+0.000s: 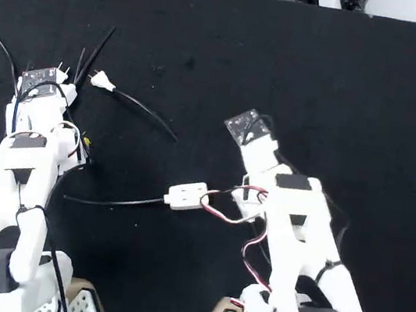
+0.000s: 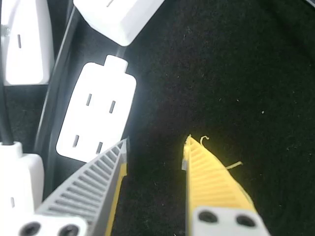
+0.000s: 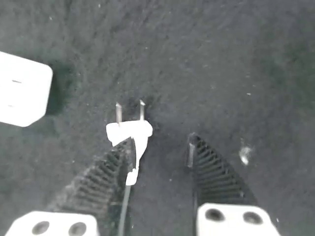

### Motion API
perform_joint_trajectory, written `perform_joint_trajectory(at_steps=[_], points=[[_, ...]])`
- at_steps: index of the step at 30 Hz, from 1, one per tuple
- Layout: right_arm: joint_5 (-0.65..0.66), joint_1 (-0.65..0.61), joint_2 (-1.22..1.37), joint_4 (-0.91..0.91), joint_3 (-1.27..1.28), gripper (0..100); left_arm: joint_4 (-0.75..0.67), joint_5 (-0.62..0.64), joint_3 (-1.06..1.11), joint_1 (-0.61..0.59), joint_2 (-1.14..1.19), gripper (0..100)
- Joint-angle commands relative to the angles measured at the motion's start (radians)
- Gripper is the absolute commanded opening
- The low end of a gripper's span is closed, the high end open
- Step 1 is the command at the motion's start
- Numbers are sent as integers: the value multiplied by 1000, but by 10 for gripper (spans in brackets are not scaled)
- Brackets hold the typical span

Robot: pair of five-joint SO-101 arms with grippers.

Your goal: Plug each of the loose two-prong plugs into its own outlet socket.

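Black table (image 1: 345, 91); left pincer (image 2: 155, 147) gapes beside an outlet socket (image 2: 96, 118), right pincer (image 3: 160, 145) gapes beside a two-prong plug (image 3: 129, 132).

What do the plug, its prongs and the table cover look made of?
Plug: white moulded plastic by the look, with a smooth, faintly glossy body. Prongs: thin, flat, pale and reflective, so likely metal. Table cover: black cloth, probably felt, since it is matte and fuzzy with lint specks.
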Motion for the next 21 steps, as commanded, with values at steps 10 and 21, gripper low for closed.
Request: perform_joint_trajectory(at_steps=[10,21], points=[[-12,-169,58,87,-13,170,-15,3,-12,-10,-35,184],[-12,-184,56,91,-15,40,-15,3,-10,-10,-35,184]])
